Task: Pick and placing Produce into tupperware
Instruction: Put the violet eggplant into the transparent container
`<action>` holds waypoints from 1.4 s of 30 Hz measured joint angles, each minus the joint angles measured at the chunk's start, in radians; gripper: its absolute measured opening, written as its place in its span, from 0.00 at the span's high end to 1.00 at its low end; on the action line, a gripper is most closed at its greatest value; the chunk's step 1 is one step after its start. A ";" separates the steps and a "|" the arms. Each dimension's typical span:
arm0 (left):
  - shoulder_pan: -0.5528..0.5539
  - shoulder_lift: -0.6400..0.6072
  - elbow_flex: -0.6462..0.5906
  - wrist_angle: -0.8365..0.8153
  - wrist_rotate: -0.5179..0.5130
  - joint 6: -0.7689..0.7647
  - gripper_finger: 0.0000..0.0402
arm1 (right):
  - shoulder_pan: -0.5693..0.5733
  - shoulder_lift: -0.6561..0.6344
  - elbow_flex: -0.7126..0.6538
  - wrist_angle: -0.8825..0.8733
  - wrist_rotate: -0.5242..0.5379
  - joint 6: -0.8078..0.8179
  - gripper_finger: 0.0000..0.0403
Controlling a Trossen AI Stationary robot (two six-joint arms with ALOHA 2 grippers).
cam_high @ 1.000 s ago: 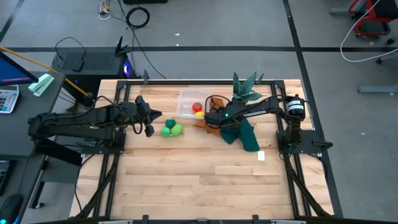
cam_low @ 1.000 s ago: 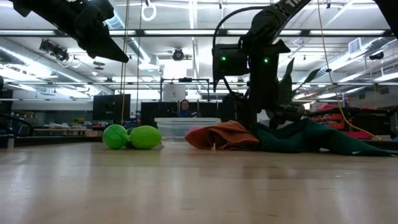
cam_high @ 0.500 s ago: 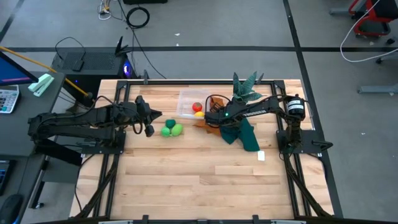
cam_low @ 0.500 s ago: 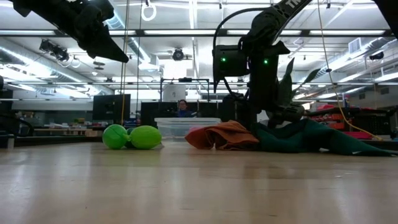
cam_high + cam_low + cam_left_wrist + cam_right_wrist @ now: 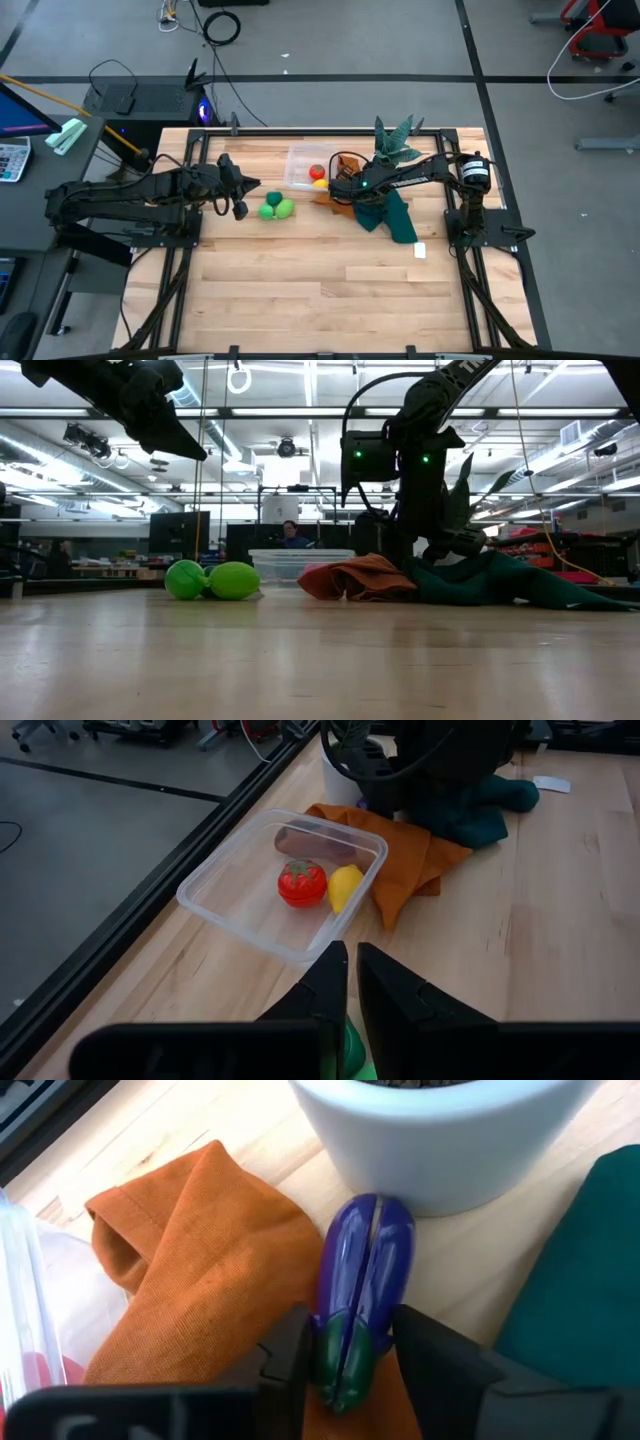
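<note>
Eggplant (image 5: 362, 1295), purple with a green cap, lies on the orange cloth (image 5: 210, 1280) against the white pot (image 5: 440, 1140), at 3 o'clock from the container (image 5: 285, 885). The right hand (image 5: 345, 1350) straddles its cap end. It seems light, stiff and smooth, so it may slip. The left hand (image 5: 350, 982), pressed almost together, waits above the green pieces (image 5: 277, 209).

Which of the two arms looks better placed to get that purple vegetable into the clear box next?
The right. Its end effector already brackets the purple vegetable beside the white pot, near the tupperware. The left end effector hovers, nearly shut, by the three green pieces.
</note>
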 joint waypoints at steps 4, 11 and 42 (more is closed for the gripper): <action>0.000 0.000 0.000 0.000 0.000 0.000 0.91 | 0.003 0.000 0.000 0.001 0.000 0.001 0.77; 0.000 0.000 0.000 0.000 0.000 0.001 0.91 | 0.003 0.000 0.000 0.014 0.000 0.002 0.79; 0.000 0.000 0.000 0.000 0.000 0.002 0.91 | 0.014 0.000 0.000 0.029 -0.012 -0.034 0.62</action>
